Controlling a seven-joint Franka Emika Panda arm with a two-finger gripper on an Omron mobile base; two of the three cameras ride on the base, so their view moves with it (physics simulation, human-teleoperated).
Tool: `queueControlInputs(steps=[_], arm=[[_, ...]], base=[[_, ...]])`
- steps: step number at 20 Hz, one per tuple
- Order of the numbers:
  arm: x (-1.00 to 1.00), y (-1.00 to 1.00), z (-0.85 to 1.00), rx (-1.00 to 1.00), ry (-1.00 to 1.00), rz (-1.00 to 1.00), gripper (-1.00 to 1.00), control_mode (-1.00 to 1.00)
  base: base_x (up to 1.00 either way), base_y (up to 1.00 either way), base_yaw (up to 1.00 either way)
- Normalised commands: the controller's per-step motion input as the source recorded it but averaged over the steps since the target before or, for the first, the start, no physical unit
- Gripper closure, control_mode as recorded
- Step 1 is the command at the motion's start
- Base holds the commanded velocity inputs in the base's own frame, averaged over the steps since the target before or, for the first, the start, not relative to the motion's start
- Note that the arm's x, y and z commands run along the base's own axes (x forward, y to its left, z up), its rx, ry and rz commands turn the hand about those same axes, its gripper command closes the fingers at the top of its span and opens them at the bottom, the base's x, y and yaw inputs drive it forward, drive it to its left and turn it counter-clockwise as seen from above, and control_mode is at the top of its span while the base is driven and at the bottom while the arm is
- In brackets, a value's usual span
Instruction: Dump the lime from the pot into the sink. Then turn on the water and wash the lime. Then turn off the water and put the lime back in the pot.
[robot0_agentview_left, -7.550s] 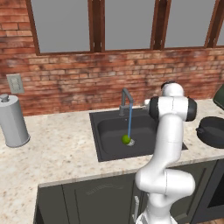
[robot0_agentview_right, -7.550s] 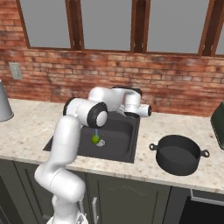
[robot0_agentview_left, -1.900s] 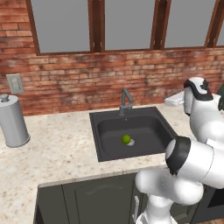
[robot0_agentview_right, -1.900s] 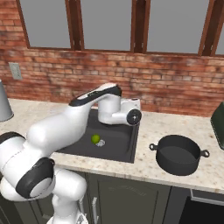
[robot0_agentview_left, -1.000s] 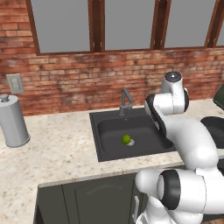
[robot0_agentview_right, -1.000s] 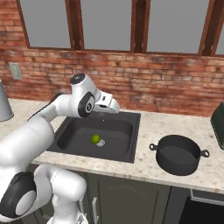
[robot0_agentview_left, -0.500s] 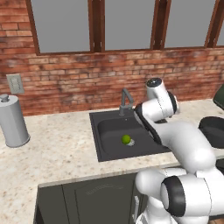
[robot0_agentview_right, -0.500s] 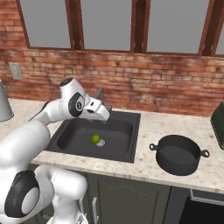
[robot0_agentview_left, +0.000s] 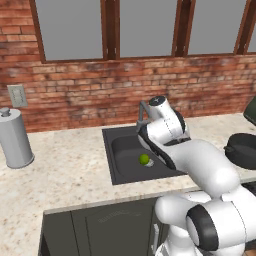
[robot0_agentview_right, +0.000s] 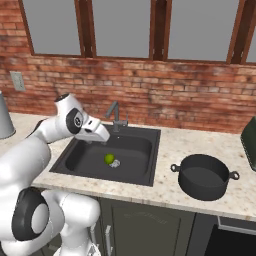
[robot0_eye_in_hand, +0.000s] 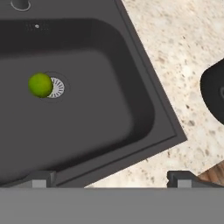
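The lime lies on the floor of the sink, touching the round silver drain on one side, and no water runs from the faucet. Judging from that, the dumping and washing look done, and the step in hand is fetching the lime to return it to the pot.

The gripper hangs over the sink, with its two tips spread wide apart and nothing between them. In the hand view the lime sits well off to one side of the line between the tips, and the near corner of the sink lies under the hand instead. The next move, as I read it, calls for shifting the hand across the basin until the lime is centred between the fingers, then lowering into the sink and closing on it. A round fruit on a smooth black floor may roll when one finger touches first, so a centred, straight descent matters.

The sink holds the lime alone. The pot stands on the counter beside the sink, toward the counter's front edge, upright; its dark inside appears empty in the right base view. A tall grey canister stands on the counter well apart from the sink, on its other side.
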Motion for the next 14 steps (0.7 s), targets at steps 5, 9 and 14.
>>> queueControlInputs(steps=[5, 9, 14], arm=[[0.04, 0.31, -0.30, 0.02, 0.00, 0.01, -1.00, -1.00], [0.24, 0.04, -0.44, 0.06, 0.00, 0.01, -1.00, -1.00], [0.36, 0.00, -0.42, 0.07, 0.00, 0.01, -1.00, -1.00]], base=[[0.00, 0.00, 0.00], [0.00, 0.00, 0.00], [0.00, 0.00, 0.00]])
